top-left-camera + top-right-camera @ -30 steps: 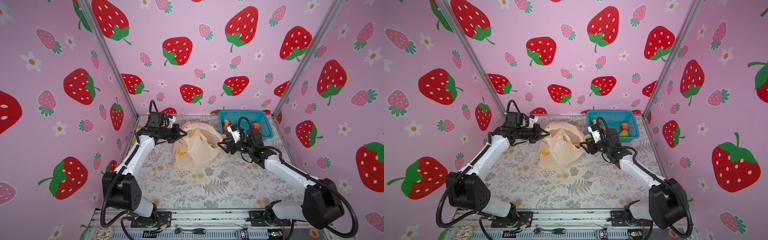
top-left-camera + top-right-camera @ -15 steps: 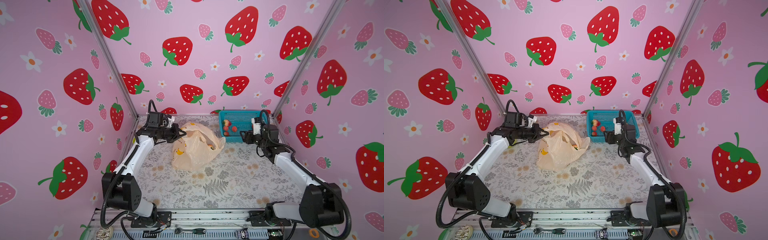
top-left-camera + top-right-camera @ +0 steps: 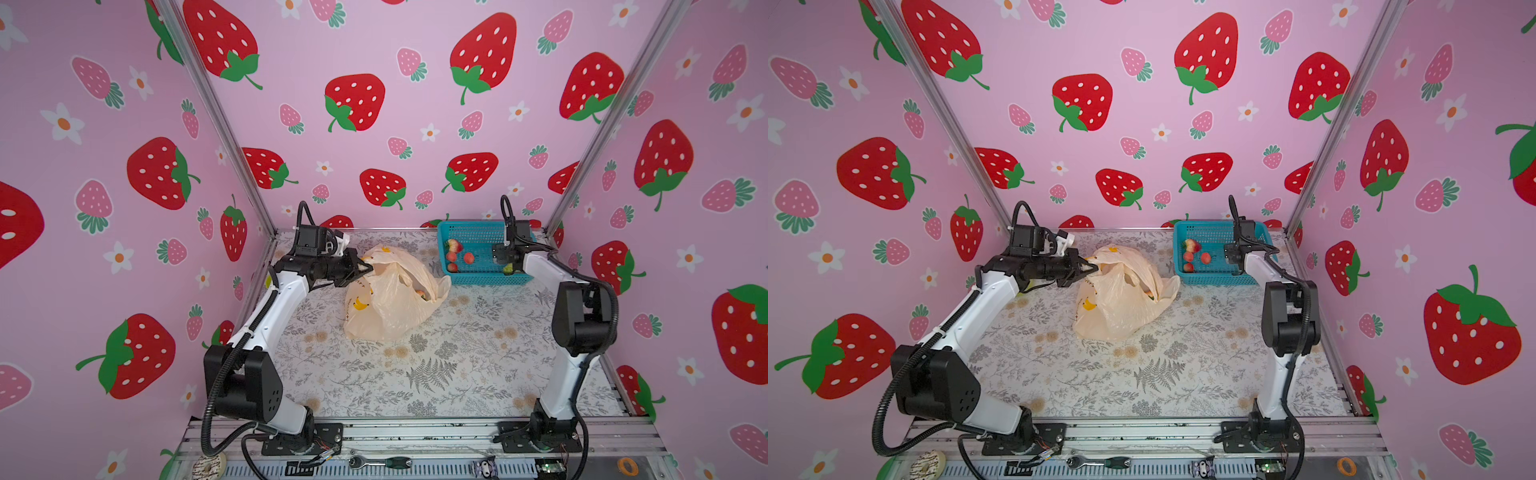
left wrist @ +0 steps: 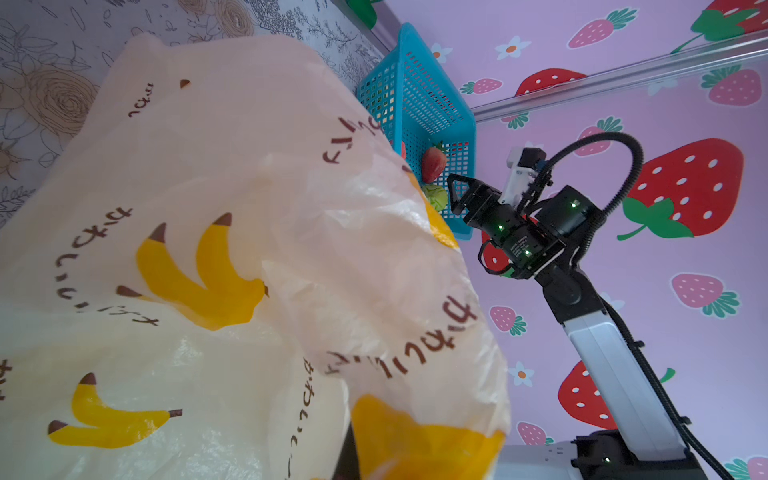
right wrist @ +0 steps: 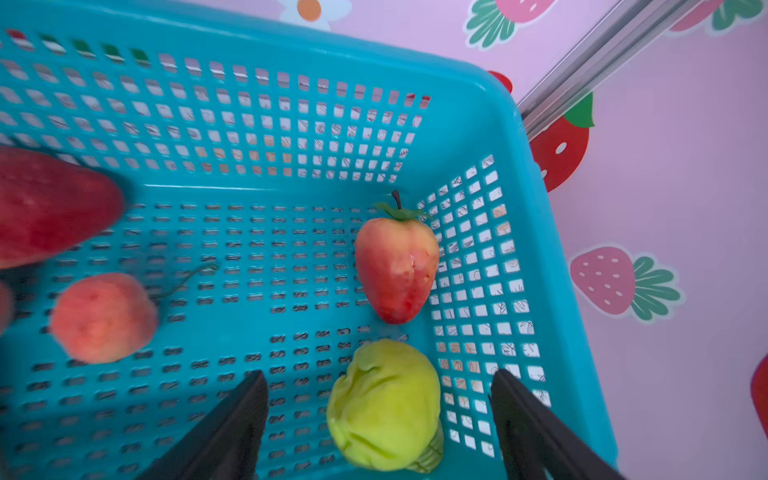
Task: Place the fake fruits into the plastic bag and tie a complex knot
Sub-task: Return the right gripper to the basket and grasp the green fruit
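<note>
The peach plastic bag (image 3: 390, 303) (image 3: 1121, 303) lies slumped mid-table, printed with yellow bananas. My left gripper (image 3: 365, 267) (image 3: 1094, 268) is shut on the bag's upper rim and holds it up. In the left wrist view the bag (image 4: 249, 208) covers my own jaws. A reddish fruit (image 3: 420, 294) shows inside its mouth. My right gripper (image 5: 378, 374) (image 3: 505, 266) hangs open inside the blue basket, its fingers either side of the lumpy green fruit (image 5: 384, 407) without touching it. A strawberry (image 5: 395, 270) stands just beyond it, and four more red-pink fruits (image 5: 104, 318) lie at the basket's left side.
The blue mesh basket (image 3: 478, 237) (image 5: 291, 104) stands at the back right against the wall, its side wall close to my right finger. Aluminium corner posts (image 3: 590, 137) flank the cell. Tools lie on the front rail (image 3: 382, 461).
My right arm has swung away from the bag's mouth to the back right into the basket, and its jaws have opened wider. The left gripper has kept its hold on the bag.
</note>
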Tool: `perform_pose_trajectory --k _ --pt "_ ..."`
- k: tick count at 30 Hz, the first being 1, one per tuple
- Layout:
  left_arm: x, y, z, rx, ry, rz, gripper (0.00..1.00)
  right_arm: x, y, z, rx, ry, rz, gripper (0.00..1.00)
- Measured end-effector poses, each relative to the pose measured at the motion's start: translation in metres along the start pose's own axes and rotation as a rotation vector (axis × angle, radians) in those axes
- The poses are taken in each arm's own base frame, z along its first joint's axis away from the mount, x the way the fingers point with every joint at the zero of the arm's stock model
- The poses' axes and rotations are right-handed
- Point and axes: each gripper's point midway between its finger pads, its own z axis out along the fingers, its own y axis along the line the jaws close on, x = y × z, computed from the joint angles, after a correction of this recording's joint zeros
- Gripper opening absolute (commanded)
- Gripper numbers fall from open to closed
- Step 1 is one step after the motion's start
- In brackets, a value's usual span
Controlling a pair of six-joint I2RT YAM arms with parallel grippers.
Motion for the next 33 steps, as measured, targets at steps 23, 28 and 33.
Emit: perform_pose_trajectory --k 23,28,33 --pt "0.000 0.000 0.000 0.000 0.000 -0.003 0.00 0.052 0.012 0.045 -0.017 0.305 -0.078 0.82" --pt "0.000 0.000 0.000 0.000 0.000 -0.003 0.00 0.055 0.016 0.048 -0.033 0.323 -0.079 0.76" --pt "0.000 0.000 0.000 0.000 0.000 -0.003 0.00 0.057 0.021 0.050 -0.057 0.329 -0.075 0.63"
